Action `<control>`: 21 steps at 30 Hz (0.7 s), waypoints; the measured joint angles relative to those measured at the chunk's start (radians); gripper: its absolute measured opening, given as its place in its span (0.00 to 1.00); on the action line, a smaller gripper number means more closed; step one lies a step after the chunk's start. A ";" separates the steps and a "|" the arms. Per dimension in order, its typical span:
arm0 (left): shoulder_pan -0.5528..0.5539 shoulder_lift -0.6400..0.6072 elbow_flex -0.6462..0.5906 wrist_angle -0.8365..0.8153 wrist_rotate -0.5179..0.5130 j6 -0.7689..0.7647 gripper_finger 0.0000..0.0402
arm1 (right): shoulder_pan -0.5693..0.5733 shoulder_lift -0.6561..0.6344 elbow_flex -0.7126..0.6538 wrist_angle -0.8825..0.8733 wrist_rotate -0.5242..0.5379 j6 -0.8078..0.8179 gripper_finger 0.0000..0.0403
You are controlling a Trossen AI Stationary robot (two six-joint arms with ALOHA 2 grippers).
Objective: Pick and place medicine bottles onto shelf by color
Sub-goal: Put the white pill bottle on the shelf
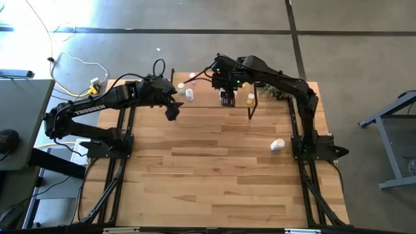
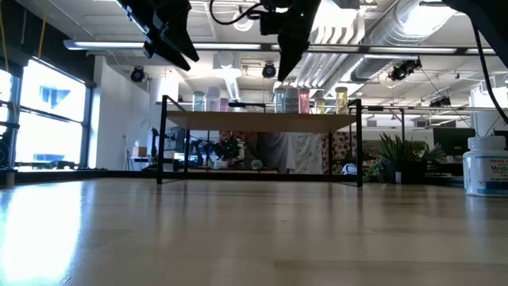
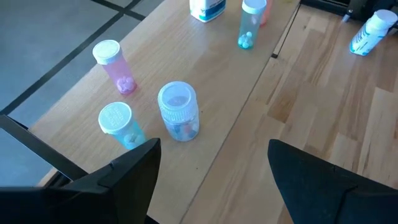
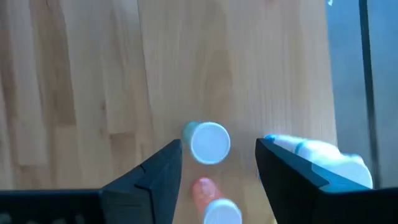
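Wood-topped shelf (image 1: pixel 214 97) at the table's 12 o'clock edge carries several small medicine bottles (image 3: pixel 178 111); one larger white bottle (image 1: pixel 277 145) lies on the tabletop toward 3 o'clock. Left gripper (image 1: pixel 171 109) hangs released at the shelf's 9 o'clock end. Right gripper (image 1: pixel 227 97) hangs released over a white-capped bottle (image 4: pixel 209 142) on the shelf.

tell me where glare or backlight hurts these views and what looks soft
Low view: bright windows at the left throw a glare streak across the tabletop, and the shelf and both arms read as backlit silhouettes. High view: a sunlit patch washes out the floor at the top. Right wrist view: the white bottle cap between the right pincer fingers looks soft.
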 joint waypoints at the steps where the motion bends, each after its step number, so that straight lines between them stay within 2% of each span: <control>1: 0.000 0.000 0.000 0.000 0.000 0.005 0.71 | 0.000 -0.008 0.000 0.000 -0.002 0.028 0.48; 13: 0.000 0.000 0.000 0.018 -0.002 0.035 0.71 | 0.000 -0.109 0.002 -0.084 -0.006 0.237 0.48; 21: 0.000 0.000 0.000 0.040 -0.002 0.052 0.71 | 0.003 -0.112 0.001 -0.235 0.034 0.345 0.48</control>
